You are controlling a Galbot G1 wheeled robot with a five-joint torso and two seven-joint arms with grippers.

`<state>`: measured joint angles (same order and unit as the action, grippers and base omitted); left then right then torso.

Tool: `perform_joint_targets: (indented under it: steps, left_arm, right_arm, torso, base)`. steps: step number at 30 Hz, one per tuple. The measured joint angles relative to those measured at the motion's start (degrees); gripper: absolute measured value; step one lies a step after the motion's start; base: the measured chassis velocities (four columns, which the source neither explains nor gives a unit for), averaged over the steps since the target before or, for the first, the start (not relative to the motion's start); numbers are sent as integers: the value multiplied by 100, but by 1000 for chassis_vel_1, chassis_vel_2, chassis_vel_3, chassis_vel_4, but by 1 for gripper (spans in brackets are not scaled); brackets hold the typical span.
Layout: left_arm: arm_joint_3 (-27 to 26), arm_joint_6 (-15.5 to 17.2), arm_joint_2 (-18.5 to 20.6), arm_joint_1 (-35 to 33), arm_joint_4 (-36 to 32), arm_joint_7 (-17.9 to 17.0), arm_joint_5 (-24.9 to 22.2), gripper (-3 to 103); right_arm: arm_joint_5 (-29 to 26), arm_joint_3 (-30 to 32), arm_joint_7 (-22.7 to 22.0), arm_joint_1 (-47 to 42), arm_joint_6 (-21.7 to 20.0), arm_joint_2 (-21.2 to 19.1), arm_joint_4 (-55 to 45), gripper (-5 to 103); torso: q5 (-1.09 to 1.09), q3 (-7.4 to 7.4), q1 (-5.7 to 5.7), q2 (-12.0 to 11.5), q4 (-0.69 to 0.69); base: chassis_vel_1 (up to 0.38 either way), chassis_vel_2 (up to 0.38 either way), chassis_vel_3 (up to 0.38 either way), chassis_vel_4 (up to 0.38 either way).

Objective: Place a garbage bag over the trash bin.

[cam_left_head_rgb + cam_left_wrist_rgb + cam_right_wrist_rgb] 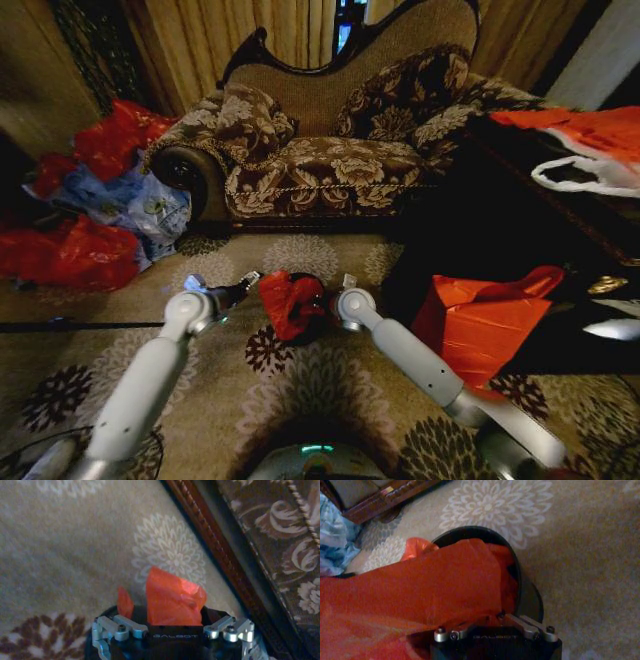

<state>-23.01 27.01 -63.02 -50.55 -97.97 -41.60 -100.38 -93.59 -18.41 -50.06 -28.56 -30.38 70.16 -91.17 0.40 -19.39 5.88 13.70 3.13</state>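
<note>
Both arms are smooth light-grey tubes with rounded white elbow joints and darker metal bits toward the wrists. The left gripper and right gripper look the same: a black block stamped GALBOT in pale letters, with silver machined brackets and small dark screws. The base shows a greenish light.

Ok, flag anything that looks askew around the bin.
The garbage bag sits bunched and lopsided on the trash bin, covering only part of the rim. The left gripper and right gripper flank it.
</note>
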Motion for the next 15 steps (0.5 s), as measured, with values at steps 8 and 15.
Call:
perform_joint_targets:
  steps: [8,15]
  left_arm:
    - [57,16,-421,169,622,657,299,92]
    - [83,6,-601,239,816,765,461,64]
  right_arm:
    - [123,-55,97,-61,-21,32,41,0]
    - [159,-124,123,-23,-26,63,112,0]
  torso:
    - [0,0,0,0,0]
    - [-1,0,0,0,-1]
  base:
    - [0,0,0,0]
    - [0,0,0,0]
